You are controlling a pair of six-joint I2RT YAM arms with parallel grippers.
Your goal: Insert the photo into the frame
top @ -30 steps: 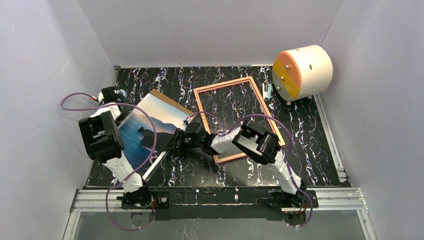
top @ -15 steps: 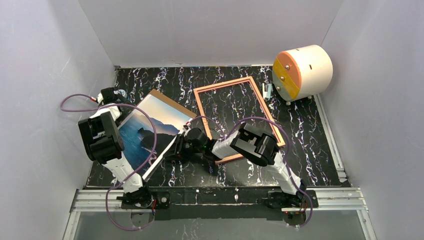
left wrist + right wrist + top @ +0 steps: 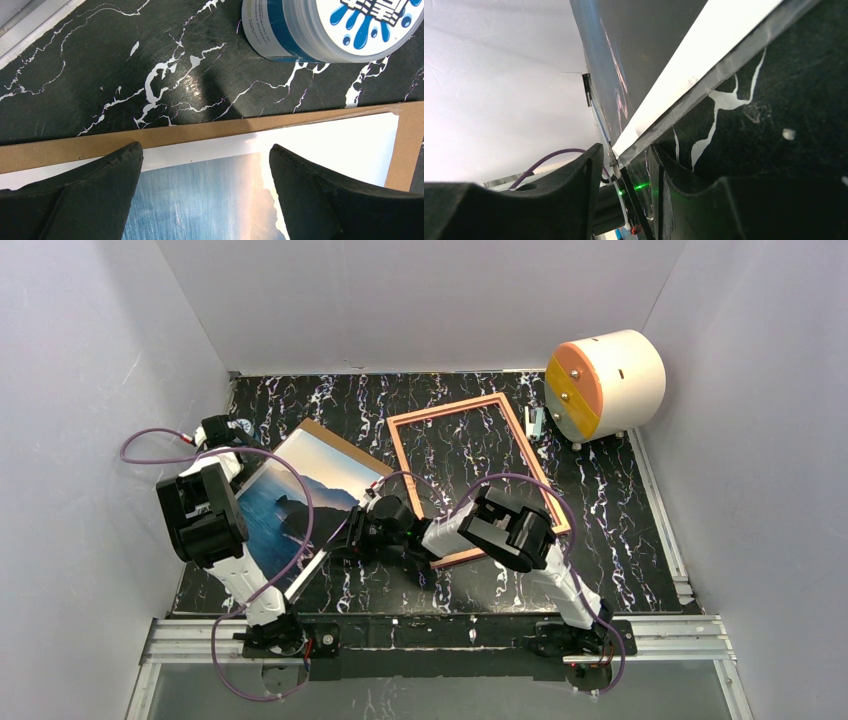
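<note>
The two fingers [image 3: 549,200] of our right gripper [image 3: 626,155] are close to each other. The right-hand edge of the photo [image 3: 704,45] runs into the narrow gap between them. It touches one finger, but we cannot tell if both already press on it, or if the brown backing board [image 3: 335,435] under it is in the gap too. Our left gripper [image 3: 205,150] hangs with its fingers spread wide and holds nothing. It is just above the far white border of the photo, near a jar [image 3: 320,25] with a blue and white lid.

The photo lies picture side up on the backing board, at the left part of the table [image 3: 620,500]. The frame [image 3: 445,408] lies flat just beside it on the right, with nothing inside; the dark marble shows through it.

We judge the photo to be light, thin and easy to bend, with a smooth face that may slip or take marks. The board looks stiffer. The good place to hold is the white border at an edge, with a gentle pinch. Held on one side only, the sheet will probably droop, so the opposite border is a useful second hold for the left gripper.
</note>
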